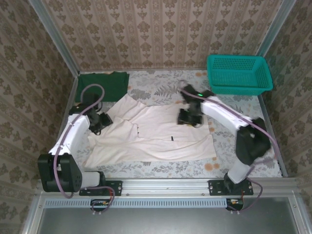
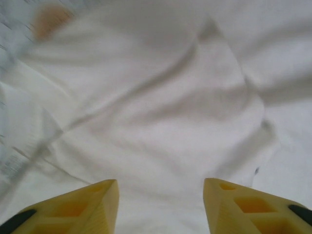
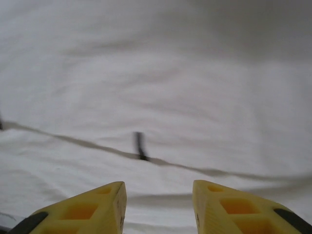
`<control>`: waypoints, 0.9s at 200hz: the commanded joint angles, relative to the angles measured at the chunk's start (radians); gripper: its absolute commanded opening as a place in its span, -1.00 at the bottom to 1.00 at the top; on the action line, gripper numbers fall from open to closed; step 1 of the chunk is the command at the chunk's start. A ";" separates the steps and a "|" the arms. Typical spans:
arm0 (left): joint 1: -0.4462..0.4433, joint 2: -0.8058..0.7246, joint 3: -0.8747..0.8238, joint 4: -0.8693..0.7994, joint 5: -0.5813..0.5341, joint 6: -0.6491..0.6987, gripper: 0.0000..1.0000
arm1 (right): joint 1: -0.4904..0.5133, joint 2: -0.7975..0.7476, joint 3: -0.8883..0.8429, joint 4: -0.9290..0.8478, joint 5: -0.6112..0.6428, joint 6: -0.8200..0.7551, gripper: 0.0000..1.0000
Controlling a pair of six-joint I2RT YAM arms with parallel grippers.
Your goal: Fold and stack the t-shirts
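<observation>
Floral tablecloth (image 1: 161, 87) under rumpled off-white t-shirt (image 1: 156, 136)

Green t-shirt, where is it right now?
In the top view, the dark green t-shirt lies at the far left corner of the table, just beyond the off-white t-shirt. The teal basket sits in the opposite far corner.

You face an off-white t-shirt (image 1: 156, 136) bearing a small dark tag mark (image 3: 140, 145), a plain dark green t-shirt (image 1: 103, 84), a teal mesh basket (image 1: 241, 89), a pale floral-print worktop (image 1: 161, 90), beige damask-patterned walls (image 1: 161, 29), and black-tipped yellow jaws on white-and-black arms (image 1: 73, 136) trailing mauve cables (image 1: 92, 87).
</observation>
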 commanded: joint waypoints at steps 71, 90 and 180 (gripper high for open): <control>-0.106 0.045 -0.285 -0.045 0.006 -0.158 -0.20 | -0.181 -0.308 -0.572 0.224 -0.117 0.274 -0.46; -0.093 0.087 -0.312 -0.024 -0.005 -0.160 -0.20 | -0.183 -0.364 -0.640 0.238 -0.107 0.335 -0.43; -0.084 0.183 -0.276 -0.166 -0.136 -0.217 -0.36 | -0.190 -0.403 -0.758 0.114 -0.102 0.428 -0.41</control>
